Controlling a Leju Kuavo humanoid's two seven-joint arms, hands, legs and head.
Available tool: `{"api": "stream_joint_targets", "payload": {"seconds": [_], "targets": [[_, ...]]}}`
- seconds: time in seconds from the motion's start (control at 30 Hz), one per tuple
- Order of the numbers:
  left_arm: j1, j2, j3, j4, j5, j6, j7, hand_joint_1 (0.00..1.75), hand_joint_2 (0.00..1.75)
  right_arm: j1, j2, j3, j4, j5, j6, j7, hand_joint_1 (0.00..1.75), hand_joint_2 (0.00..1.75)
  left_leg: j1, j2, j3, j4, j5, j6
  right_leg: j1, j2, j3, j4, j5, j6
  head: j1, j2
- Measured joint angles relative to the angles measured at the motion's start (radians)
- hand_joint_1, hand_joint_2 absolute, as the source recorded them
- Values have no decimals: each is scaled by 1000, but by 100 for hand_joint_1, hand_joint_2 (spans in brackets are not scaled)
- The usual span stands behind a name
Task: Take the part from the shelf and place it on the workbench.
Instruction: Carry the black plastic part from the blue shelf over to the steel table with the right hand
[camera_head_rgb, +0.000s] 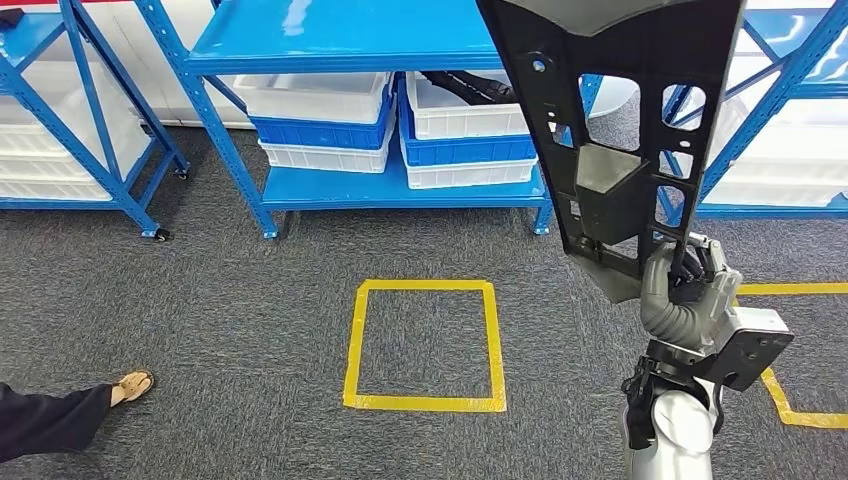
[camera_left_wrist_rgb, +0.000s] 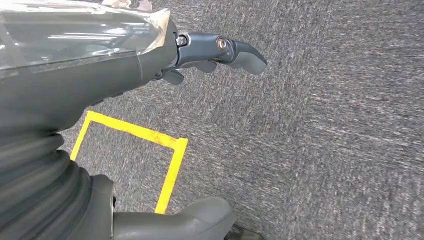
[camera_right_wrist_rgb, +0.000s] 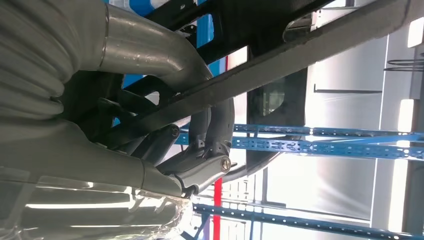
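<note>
While the right hand (camera_head_rgb: 685, 290) grips the lower end of the black part (camera_head_rgb: 615, 130) at the right of the head view, the part stands upright and rises out of the top edge of the frame, clear of the blue shelf (camera_head_rgb: 340, 45) behind it; the part is therefore off the shelf and not yet on any workbench; the carry is judged to be the step in hand. In the right wrist view the fingers (camera_right_wrist_rgb: 210, 145) wrap round a bar of the part and the hold looks firm. The left hand (camera_left_wrist_rgb: 220, 52) hangs over the grey carpet (camera_left_wrist_rgb: 325, 150) near a yellow tape corner (camera_left_wrist_rgb: 170, 150); its fingers look loosely extended with nothing between them.

To do the step well, the hold should be kept low and tight; the tall part will lever against the wrist, so any turn of the body should be slow and the top kept away from the shelf uprights and the white bins (camera_head_rgb: 320, 100).

The workbench cannot be found; the top of the part is cut off; the exact contact between fingers and part is obscured by the part's own ribs. A person's foot (camera_head_rgb: 130, 385) and trouser leg sit at the lower left of the head view, well apart from the yellow tape square (camera_head_rgb: 425, 345).
</note>
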Motion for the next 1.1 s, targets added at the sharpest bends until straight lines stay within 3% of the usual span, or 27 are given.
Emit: {"api": "stream_joint_targets", "payload": {"seconds": [0.07, 0.13, 0.17, 0.23, 0.3, 0.33, 0.37, 0.4, 0.43, 0.5, 0.57, 0.63, 0.67, 0.7, 0.77, 0.8, 0.83, 0.87, 0.9, 0.97, 1.03, 1.07, 1.1], "targets": [[0, 2, 0, 0, -4, 1, 1, 0, 175, -2, 0, 0, 0, -3, -2, -2, 175, 175, -7, -1, 52, -85, -9, 10, 1, -2, -6, -1, 15, 14, 0, 0], [0, 1, 0, 0, -8, 1, -1, 0, 175, -3, 0, 0, 1, -8, -6, -5, 175, 175, -10, 2, 47, -98, 4, 22, 0, -3, -10, -3, 27, 27, 0, 0], [-1, 0, 0, 0, -11, 0, -4, 0, 175, -2, -1, -1, 1, -11, -10, -9, 175, 175, -9, 4, 41, -103, 16, 29, 0, -2, -18, 6, 19, 29, 0, 0], [-2, 0, -1, 0, -22, -1, -13, 0, 175, 0, -3, -3, 1, -17, -18, -17, 175, 175, -5, 10, 20, -113, 43, 43, 1, 1, -49, 70, -42, 23, 4, 0], [-3, 1, -3, 0, -30, -2, -20, 0, 175, 6, -6, -5, 1, -19, -24, -20, 175, 175, -6, 13, -10, -112, 68, 47, -2, 3, -89, 197, -126, 16, 8, 0], [-3, 1, -4, 0, -33, -2, -21, 0, 175, 9, -8, -6, 1, -19, -26, -21, 175, 175, -6, 14, -26, -111, 80, 46, -3, 3, -99, 254, -148, 21, 8, 0], [-3, 0, -6, 0, -34, -2, -21, 0, 175, 13, -10, -7, 1, -19, -27, -21, 175, 175, -6, 15, -44, -110, 92, 44, -5, 2, -95, 287, -149, 30, 8, 0], [-3, 0, -7, 0, -35, -3, -22, 0, 175, 15, -11, -8, 1, -19, -29, -21, 175, 175, -6, 16, -60, -108, 104, 41, -7, 2, -74, 282, -134, 42, 9, 0], [-3, -1, -8, 0, -37, -5, -24, 0, 175, 16, -12, -10, 1, -20, -32, -22, 175, 175, -5, 17, -76, -106, 115, 37, -9, 2, -34, 242, -111, 53, 9, 0], [-3, -1, -13, 0, -46, -12, -32, 0, 175, 16, -12, -14, -2, -20, -42, -24, 175, 175, -6, 17, -101, -96, 133, 26, -12, 3, 78, 95, -95, 61, 9, 0], [-3, -1, -19, 0, -63, -20, -42, 0, 175, 23, -12, -19, -8, -21, -55, -27, 175, 175, -9, 15, -113, -88, 149, 14, -8, 5, 137, -5, -113, 47, 7, 0], [-2, -1, -29, 0, -78, -26, -50, 0, 175, 35, -12, -26, -17, -22, -67, -29, 175, 175, -7, 14, -116, -88, 166, 3, -4, 6, 131, -17, -112, 27, 3, 0], [-1, -1, -33, 0, -83, -28, -54, 0, 175, 42, -12, -29, -22, -22, -72, -30, 175, 175, -4, 12, -120, -84, 159, -2, -5, 4, 126, -16, -105, 16, 3, 0], [0, 0, -38, 0, -87, -30, -58, 0, 175, 48, -11, -32, -29, -22, -77, -30, 175, 175, -1, 10, -127, -67, 133, -8, -7, 2, 118, -17, -95, 2, 1, 0], [0, 2, -43, 1, -91, -31, -64, 0, 175, 60, -9, -35, -44, -22, -83, -30, 175, 175, 3, 6, -154, 28, 29, -17, -9, 0, 97, -17, -71, -18, 0, 0], [0, 2, -45, 1, -91, -31, -67, 0, 175, 67, -8, -36, -50, -20, -85, -29, 175, 175, 3, 5, -169, 97, -22, -20, -7, 0, 84, -16, -58, -23, -1, 0], [0, 2, -46, 1, -91, -31, -69, 0, 175, 73, -8, -37, -55, -18, -86, -28, 175, 175, 3, 5, -178, 160, -52, -22, -5, 1, 71, -14, -46, -23, -1, 0], [0, 3, -48, 1, -90, -31, -70, 0, 175, 79, -7, -37, -58, -16, -87, -26, 175, 175, 3, 5, -177, 200, -59, -22, -2, 1, 57, -13, -34, -22, -1, 0], [0, 4, -48, 1, -89, -31, -70, 0, 175, 83, -7, -38, -60, -13, -88, -22, 175, 175, 3, 5, -158, 204, -45, -20, -1, 1, 43, -12, -25, -21, -2, 0], [-1, 5, -48, 1, -80, -32, -73, 0, 175, 88, -5, -38, -64, -6, -89, -15, 175, 175, 1, 4, -69, 106, 0, -7, 2, 2, 21, -9, -10, -17, -2, 0], [-5, 9, -47, 0, -63, -38, -79, 0, 175, 87, -1, -38, -70, 2, -88, -8, 175, 175, -4, 3, 33, -40, 2, 9, 6, 2, 7, -8, 4, -9, -1, 0], [-8, 12, -47, 0, -55, -46, -81, 0, 175, 84, 1, -37, -72, 6, -86, -3, 175, 175, -8, 2, 61, -86, -7, 15, 6, 0, 4, -8, 10, -3, -1, 0], [-11, 16, -46, -1, -50, -56, -82, 0, 175, 79, 3, -37, -73, 9, -85, 1, 175, 175, -12, 2, 69, -107, -13, 19, 5, -1, 1, -9, 17, 4, -1, 0]]}}
